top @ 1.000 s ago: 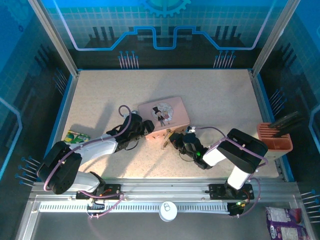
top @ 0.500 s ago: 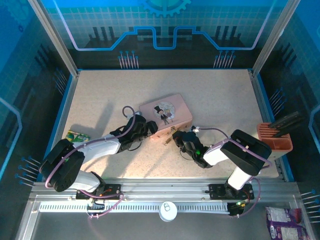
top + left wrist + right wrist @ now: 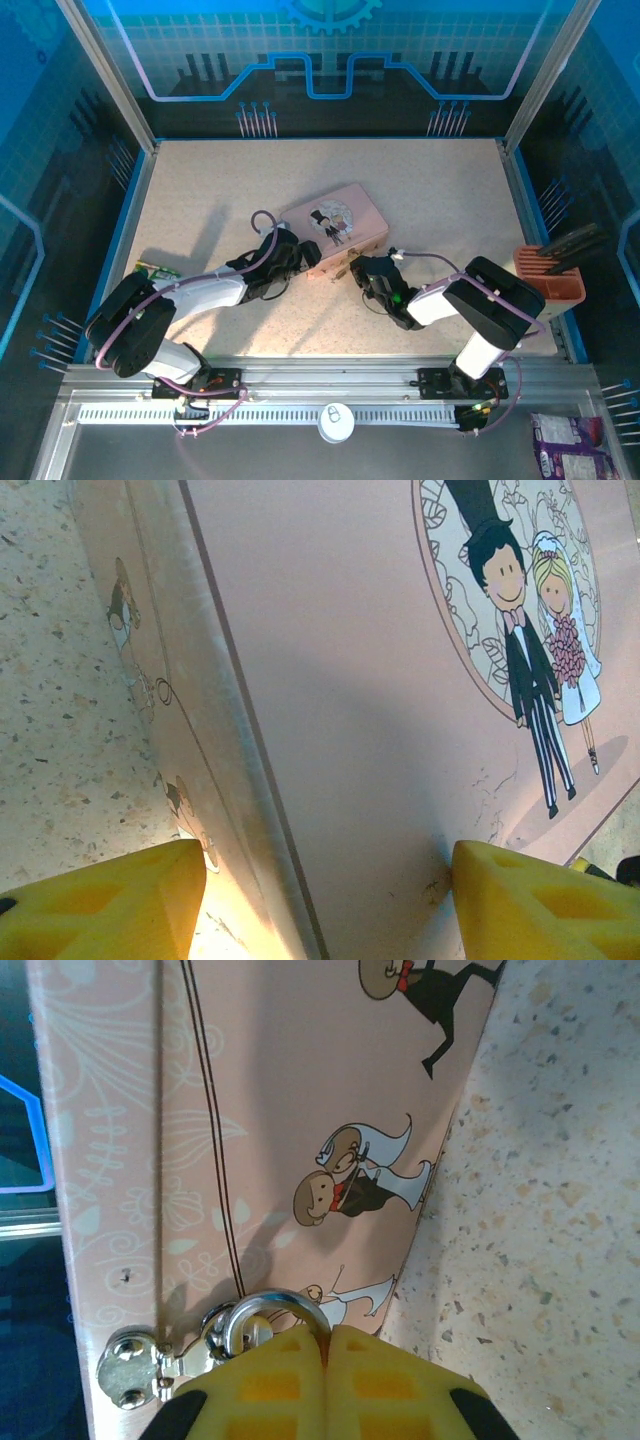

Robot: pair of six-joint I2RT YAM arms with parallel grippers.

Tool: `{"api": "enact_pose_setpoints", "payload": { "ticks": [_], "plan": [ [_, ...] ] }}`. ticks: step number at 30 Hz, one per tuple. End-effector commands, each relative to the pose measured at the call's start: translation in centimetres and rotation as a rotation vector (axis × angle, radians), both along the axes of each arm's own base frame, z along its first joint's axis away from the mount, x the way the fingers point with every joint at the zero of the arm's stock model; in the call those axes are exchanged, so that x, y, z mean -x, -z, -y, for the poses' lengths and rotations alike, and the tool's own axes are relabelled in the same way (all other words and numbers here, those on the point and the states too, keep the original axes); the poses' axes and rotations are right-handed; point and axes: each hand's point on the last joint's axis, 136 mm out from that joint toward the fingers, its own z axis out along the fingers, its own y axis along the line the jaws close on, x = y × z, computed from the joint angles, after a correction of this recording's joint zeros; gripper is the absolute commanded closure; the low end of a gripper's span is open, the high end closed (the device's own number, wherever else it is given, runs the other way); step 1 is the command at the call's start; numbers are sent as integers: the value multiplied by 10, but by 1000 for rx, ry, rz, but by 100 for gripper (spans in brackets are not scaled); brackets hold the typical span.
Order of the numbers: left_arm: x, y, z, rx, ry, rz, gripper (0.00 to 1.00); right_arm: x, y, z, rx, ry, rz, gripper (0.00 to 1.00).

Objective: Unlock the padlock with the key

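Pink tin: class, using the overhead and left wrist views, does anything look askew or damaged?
The pink tin sits askew, its edges slanted against the straight sides of the table. The left wrist view shows fine scratches and scuffed paint on its lid below the cartoon couple.

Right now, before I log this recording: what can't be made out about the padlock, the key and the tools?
Padlock body: right wrist view, covered by the shut right tool; its shackle loop pokes out above, at the pink tin hasp.
Key: too small to find in the top view; whether the right tool pinches it is hidden.
Keyhole, and whether the shackle is released: hidden by that tool.
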Motion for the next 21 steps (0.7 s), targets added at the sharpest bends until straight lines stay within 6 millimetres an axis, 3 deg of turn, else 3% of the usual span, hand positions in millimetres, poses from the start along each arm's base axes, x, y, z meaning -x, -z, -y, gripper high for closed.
{"api": "enact_pose_setpoints", "payload": {
  "ticks": [1, 21],
  "plan": [
    [10, 19, -8, -60, -15, -66, 34, -17, -14, 18, -15, 106, 38, 100],
    [9, 20, -9, -66, -22, -67, 34, -21, -18, 30, -26, 131, 45, 100]
  ]
}}
